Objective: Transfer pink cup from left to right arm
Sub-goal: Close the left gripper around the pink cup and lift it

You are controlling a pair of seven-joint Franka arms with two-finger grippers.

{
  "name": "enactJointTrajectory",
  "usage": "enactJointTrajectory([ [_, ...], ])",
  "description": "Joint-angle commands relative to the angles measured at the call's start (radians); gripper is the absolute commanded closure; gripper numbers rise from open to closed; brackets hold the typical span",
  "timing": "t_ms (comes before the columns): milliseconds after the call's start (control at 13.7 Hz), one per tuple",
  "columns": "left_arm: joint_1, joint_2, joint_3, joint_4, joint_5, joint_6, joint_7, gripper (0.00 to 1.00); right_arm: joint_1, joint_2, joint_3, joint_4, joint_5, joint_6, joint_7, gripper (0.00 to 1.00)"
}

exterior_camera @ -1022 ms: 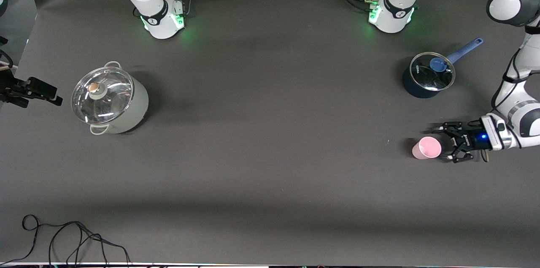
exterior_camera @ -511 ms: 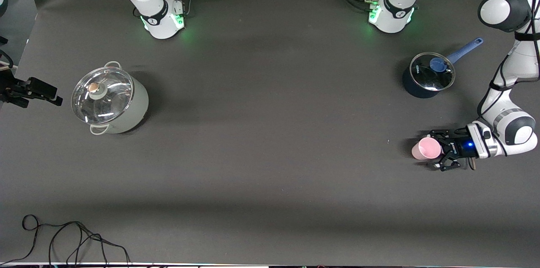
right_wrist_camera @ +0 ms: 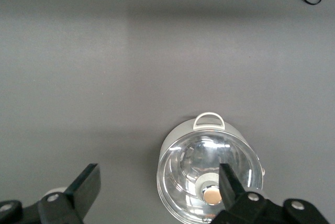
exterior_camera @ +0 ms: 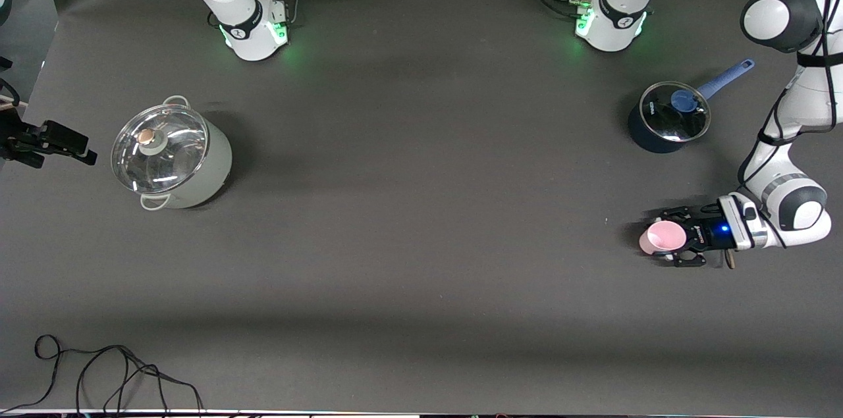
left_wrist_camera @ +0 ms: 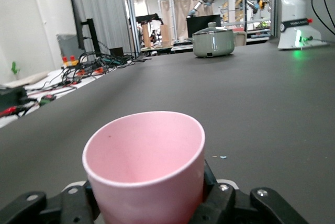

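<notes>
1. While the table (exterior_camera: 421,240) takes up basically everything, the biggest thing on it is the pale green pot (exterior_camera: 172,156) with a glass lid, sitting toward the right arm's end.
2. Right gripper (right_wrist_camera: 157,195) hangs up high over that pot, fingers spread wide, holding nothing. That arm's just waiting.
3. Dark blue saucepan (exterior_camera: 666,118) with a blue handle sits toward the left arm's end.
4. Left gripper (exterior_camera: 681,238) is down low, its claw fingers closed around the cup.
5. Pink cup (exterior_camera: 664,237) sits upright between those fingers, nearer the front camera than the saucepan.
</notes>
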Motion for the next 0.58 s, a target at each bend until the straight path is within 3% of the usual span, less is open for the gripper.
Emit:
enactJointTrajectory([
  [0,-0.048,0.015,0.011,0.014,-0.046,0.008,0.123,0.74,0.005,0.008,-0.007,0.029,-0.011,-0.013,-0.012,0.0],
  [73,-0.06,0.016,0.011,0.016,-0.052,0.008,0.131,0.91,0.004,0.008,-0.007,0.03,-0.008,-0.013,-0.006,0.0],
  [146,-0.075,0.015,0.011,0.016,-0.055,0.008,0.122,1.0,-0.001,0.009,-0.009,0.041,-0.005,-0.013,0.0,0.0],
  [511,-0.216,0.015,0.006,0.004,-0.185,0.007,0.125,1.0,-0.002,0.017,-0.01,0.056,-0.005,-0.013,0.001,0.0],
])
